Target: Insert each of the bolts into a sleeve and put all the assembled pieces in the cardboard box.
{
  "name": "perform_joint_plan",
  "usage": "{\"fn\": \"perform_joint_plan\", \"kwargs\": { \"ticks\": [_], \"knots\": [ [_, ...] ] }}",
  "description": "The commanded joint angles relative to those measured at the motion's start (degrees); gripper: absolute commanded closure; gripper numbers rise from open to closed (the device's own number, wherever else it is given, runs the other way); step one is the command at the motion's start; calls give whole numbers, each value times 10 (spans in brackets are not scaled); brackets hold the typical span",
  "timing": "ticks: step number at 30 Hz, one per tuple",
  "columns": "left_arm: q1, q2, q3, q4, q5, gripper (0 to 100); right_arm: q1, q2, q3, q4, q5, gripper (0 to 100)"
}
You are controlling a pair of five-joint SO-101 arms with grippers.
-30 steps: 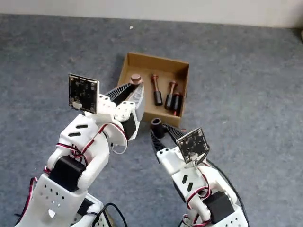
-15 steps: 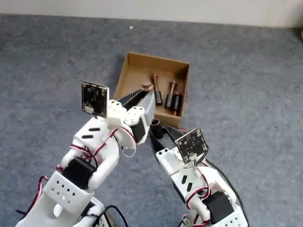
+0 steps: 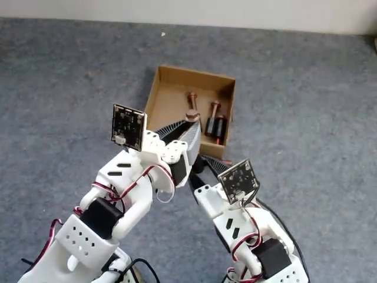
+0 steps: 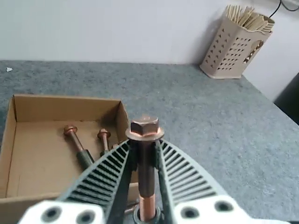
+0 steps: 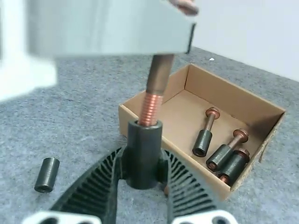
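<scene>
Left pincer [image 4: 144,143] was clamped on a copper bolt [image 4: 145,131], its threaded tip entering the black sleeve [image 5: 143,148] that the right pincer [image 5: 142,162] gripped upright, just before the cardboard box [image 3: 168,94]. The grey felt-like bench [image 3: 306,88] met a pale wall [image 4: 93,28], where a perforated holder [image 4: 236,44] stood. 3 assembled pieces [image 5: 205,133] lay in the box; 1 spare sleeve [image 5: 46,173] lay on the bench.
</scene>
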Motion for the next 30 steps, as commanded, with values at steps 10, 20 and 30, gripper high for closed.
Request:
{"fn": "perform_joint_plan", "kwargs": {
  "ticks": [10, 20, 30],
  "knots": [
    [47, -14, 39, 84, -69, 839, 67, -10, -14, 0, 4, 993],
    [-14, -15, -39, 199, -191, 811, 88, -10, -9, 0, 2, 993],
    [-174, -181, -60, 317, -267, 812, 88, -9, -7, 4, 2, 993]
  ]
}}
